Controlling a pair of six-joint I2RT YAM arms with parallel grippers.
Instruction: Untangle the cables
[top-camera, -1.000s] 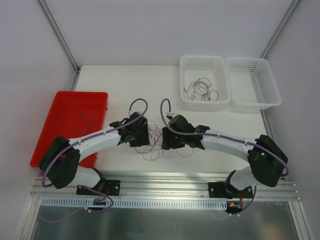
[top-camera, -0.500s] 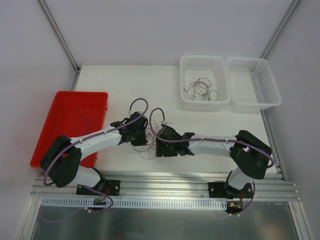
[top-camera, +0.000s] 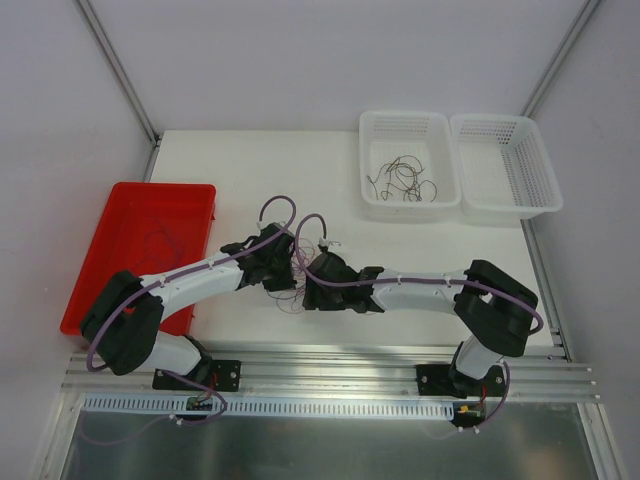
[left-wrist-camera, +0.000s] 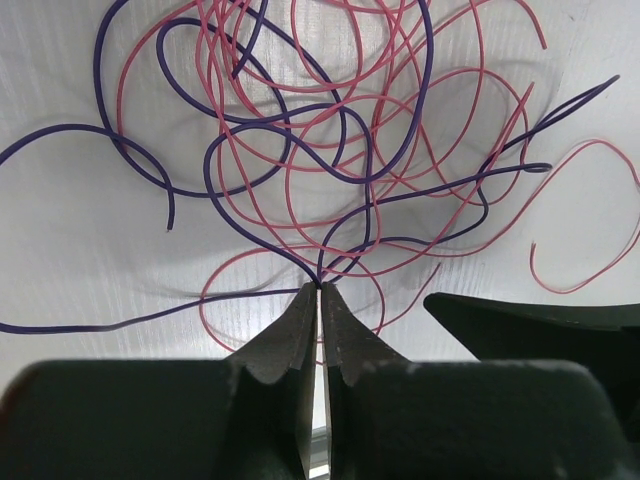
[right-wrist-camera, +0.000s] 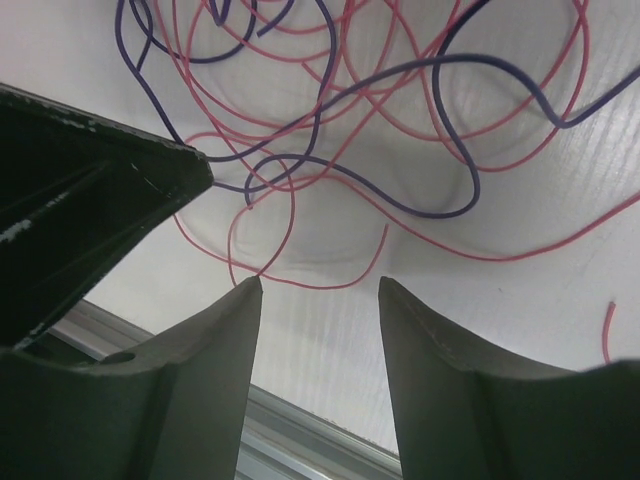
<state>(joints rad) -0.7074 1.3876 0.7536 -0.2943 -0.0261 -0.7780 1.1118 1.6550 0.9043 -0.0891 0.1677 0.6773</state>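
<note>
Left gripper (left-wrist-camera: 320, 290) pressed together, pinching a purple cable (left-wrist-camera: 316, 278) right at the fingertips, at the near edge of the tangle. Right gripper (right-wrist-camera: 320, 285) spread, nothing between its fingers, low over the desk (top-camera: 250, 170), with a pink cable (right-wrist-camera: 300, 284) looping just ahead of the tips. Both nose to nose in the near half of the desk, close together, tips pointing toward each other.

Cables (left-wrist-camera: 345, 190) lying loose on the desk between and around the two grippers: purple and pink strands, curled in overlapping loops and crossing many times, a few free ends trailing out to the sides. One purple end running off to the left in the left wrist view, one pink end hooked off alone to the right.

Dark cables (top-camera: 403, 180) bunched in the left white basket (top-camera: 405, 117) at the far right of the desk. Second white basket (top-camera: 505, 165) just beside it. Red tray (top-camera: 165, 187) at the left edge, faint thin strands inside, too fine to tell colours.
</note>
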